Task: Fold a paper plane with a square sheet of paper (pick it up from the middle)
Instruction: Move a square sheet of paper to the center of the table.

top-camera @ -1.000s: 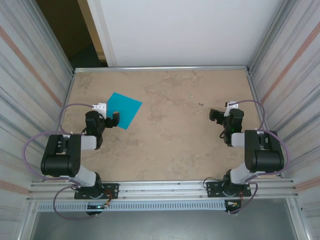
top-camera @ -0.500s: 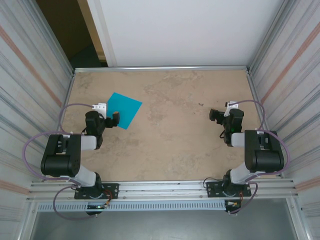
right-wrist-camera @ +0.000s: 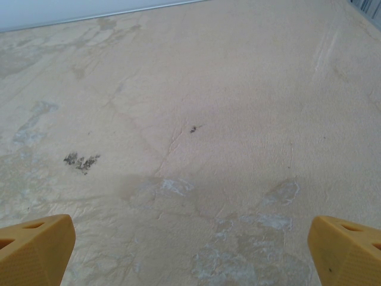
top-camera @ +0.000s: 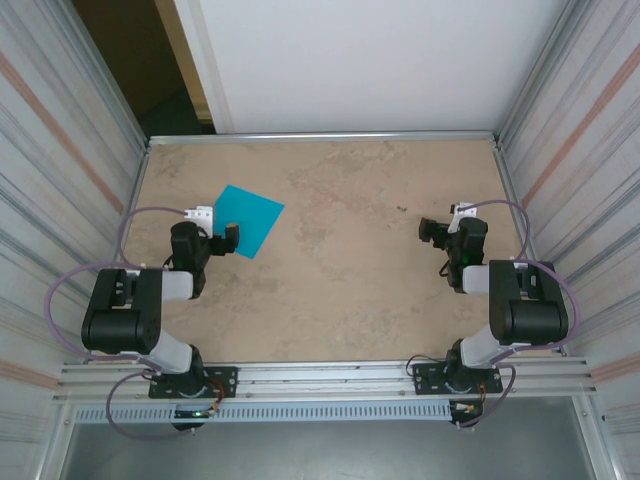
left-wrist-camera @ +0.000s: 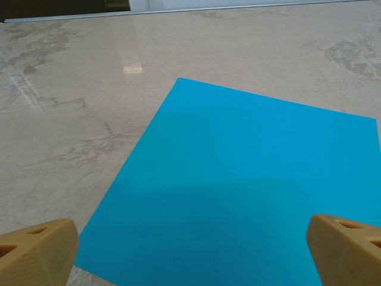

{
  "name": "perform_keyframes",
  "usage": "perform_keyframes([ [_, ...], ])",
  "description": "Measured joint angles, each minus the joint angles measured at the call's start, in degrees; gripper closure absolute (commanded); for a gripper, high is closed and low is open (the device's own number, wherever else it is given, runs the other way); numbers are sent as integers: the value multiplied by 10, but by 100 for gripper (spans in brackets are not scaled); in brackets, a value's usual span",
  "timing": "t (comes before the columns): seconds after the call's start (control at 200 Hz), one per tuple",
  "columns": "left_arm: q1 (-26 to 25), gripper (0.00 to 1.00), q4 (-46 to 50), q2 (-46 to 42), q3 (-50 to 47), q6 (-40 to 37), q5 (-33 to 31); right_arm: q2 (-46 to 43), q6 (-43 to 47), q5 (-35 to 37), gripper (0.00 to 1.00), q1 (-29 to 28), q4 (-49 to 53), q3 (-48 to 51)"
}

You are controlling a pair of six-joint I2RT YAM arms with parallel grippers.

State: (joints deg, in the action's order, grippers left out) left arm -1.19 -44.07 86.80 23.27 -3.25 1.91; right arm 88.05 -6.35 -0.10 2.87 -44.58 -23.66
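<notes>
Beige mottled table [top-camera: 380, 300], teal paper [top-camera: 250, 218], ribbed metal walls [top-camera: 570, 120]

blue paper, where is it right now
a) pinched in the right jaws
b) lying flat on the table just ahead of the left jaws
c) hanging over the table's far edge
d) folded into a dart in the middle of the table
b: the sheet lies flat and unfolded on the table, just ahead of the left jaws, which stand wide open.
</notes>
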Motion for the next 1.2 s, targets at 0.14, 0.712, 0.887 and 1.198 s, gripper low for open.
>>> perform_keyframes([
  [0.14,0,1,1,-4,0,0,-4,-2,0,0,1,-1,3,0],
  [0.712,0,1,384,-97,251,196,25,-121,-106,58,1,-96,405,-256],
  [0.887,3,1,446,25,325,250,111,-68,-184,40,1,-142,476,-300],
  [1.198,38,4,537,169,418,290,187,10,-255,-12,1,-187,534,-352],
])
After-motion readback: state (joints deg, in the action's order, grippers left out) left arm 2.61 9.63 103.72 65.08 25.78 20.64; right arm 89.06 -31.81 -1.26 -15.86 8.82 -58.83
